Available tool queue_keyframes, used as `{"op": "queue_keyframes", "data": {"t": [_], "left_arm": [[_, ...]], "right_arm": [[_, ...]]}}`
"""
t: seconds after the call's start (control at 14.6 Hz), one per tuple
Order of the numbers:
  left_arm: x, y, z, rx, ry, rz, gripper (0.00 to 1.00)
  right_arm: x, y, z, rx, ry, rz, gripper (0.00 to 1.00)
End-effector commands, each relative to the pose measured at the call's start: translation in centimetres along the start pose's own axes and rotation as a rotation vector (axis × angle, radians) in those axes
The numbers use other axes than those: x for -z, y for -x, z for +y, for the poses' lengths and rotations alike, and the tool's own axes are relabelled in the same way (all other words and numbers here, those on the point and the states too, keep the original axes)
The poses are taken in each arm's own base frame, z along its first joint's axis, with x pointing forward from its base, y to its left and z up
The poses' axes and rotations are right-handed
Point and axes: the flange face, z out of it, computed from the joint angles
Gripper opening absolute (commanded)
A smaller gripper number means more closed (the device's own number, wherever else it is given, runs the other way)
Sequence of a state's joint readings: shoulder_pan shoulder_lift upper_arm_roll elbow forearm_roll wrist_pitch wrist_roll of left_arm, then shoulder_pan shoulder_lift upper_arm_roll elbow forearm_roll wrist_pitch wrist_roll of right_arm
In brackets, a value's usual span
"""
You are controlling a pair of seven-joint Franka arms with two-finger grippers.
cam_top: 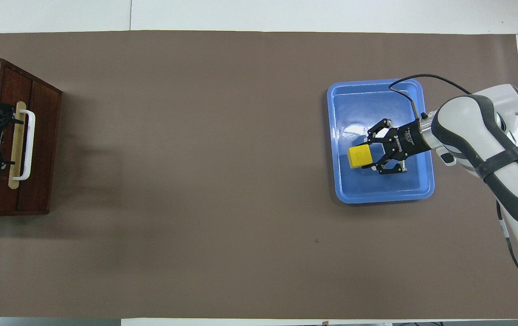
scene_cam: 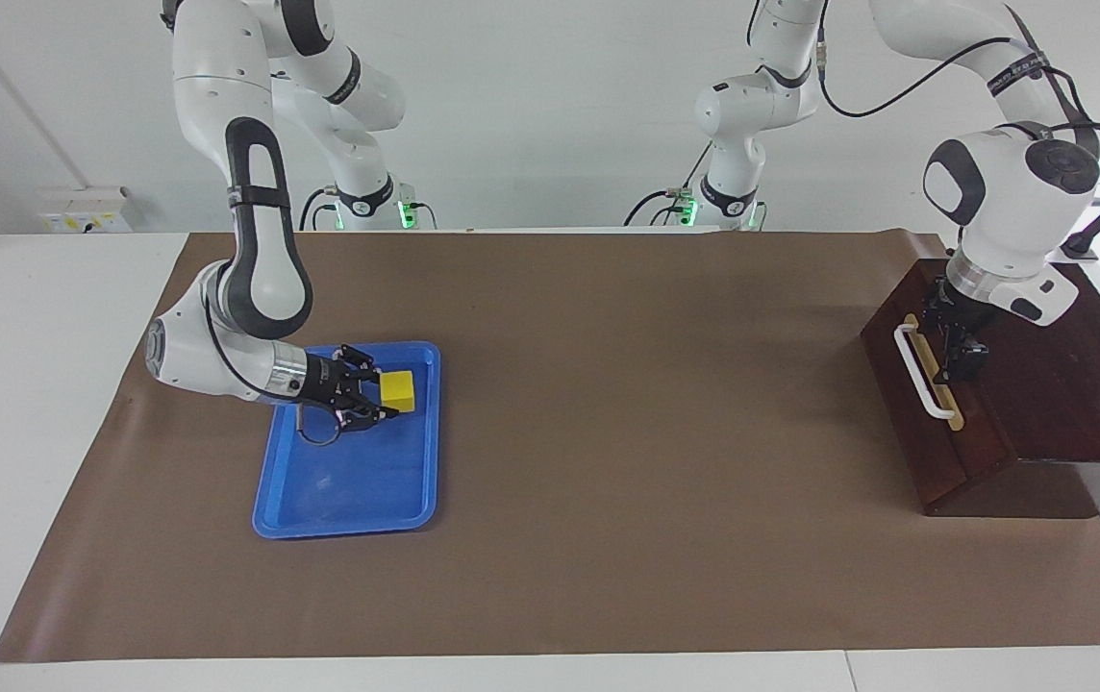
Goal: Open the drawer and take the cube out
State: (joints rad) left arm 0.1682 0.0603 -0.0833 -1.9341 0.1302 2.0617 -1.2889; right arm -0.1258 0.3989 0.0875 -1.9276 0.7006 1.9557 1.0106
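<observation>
Over the blue tray (scene_cam: 338, 500), right pincer (scene_cam: 394, 394) pinches cube (scene_cam: 397, 389), faces skewed to tray rim; left pincer (scene_cam: 962, 358) spread above shut drawer (scene_cam: 935, 432).

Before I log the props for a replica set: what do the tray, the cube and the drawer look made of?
The tray looks like glossy blue moulded plastic; light glints on its floor. The cube is matte solid yellow, plastic or painted wood, I cannot tell which. The drawer shows dark reddish-brown wood with visible grain, and its handle a smooth white bar, probably plastic or painted metal.
</observation>
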Motion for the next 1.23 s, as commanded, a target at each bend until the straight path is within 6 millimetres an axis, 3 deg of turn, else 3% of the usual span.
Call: {"op": "queue_keyframes", "data": {"t": [0.0, 0.14, 0.27, 0.34, 0.41, 0.55, 0.68, 0.82, 0.96, 1.16], "left_arm": [[4.6, 3.9, 0.1, -0.110, -0.027, 0.000, 1.00], [7.4, 7.2, 0.2, -0.281, -0.071, -0.020, 1.00], [9.7, 8.2, 0.1, -0.567, -0.113, -0.062, 1.00], [11.2, 8.3, 0.1, -0.701, -0.098, -0.111, 1.00], [11.7, 8.2, 0.2, -0.780, -0.093, -0.132, 1.00], [11.9, 7.5, 0.2, -0.864, -0.082, -0.143, 1.00], [10.0, 7.3, 0.6, -0.988, -0.114, -0.196, 1.00], [10.8, 6.5, 2.2, -1.103, -0.124, -0.231, 1.00], [11.5, 6.6, 2.9, -1.149, -0.081, -0.267, 1.00], [13.1, 7.0, 2.0, -1.251, -0.054, -0.280, 1.00]], "right_arm": [[-0.1, -0.4, 1.6, 0.008, -0.028, 0.032, 0.00], [-0.4, -0.7, 1.9, 0.003, -0.031, 0.035, 0.00], [-0.3, -0.7, 1.9, 0.000, -0.032, 0.036, 0.00], [-0.4, -0.5, 1.7, 0.007, -0.035, 0.041, 0.35], [-0.6, -0.2, 1.6, 0.015, -0.033, 0.045, 0.99], [-0.4, 0.1, 1.4, 0.019, -0.032, 0.047, 1.00], [-0.2, 0.3, 1.4, 0.019, -0.030, 0.047, 1.00], [0.7, 1.3, 1.3, 0.033, -0.028, 0.043, 1.00], [2.4, 3.1, 1.3, 0.054, -0.024, 0.033, 1.00], [6.7, 6.8, 2.4, 0.116, -0.049, 0.073, 1.00]]}}
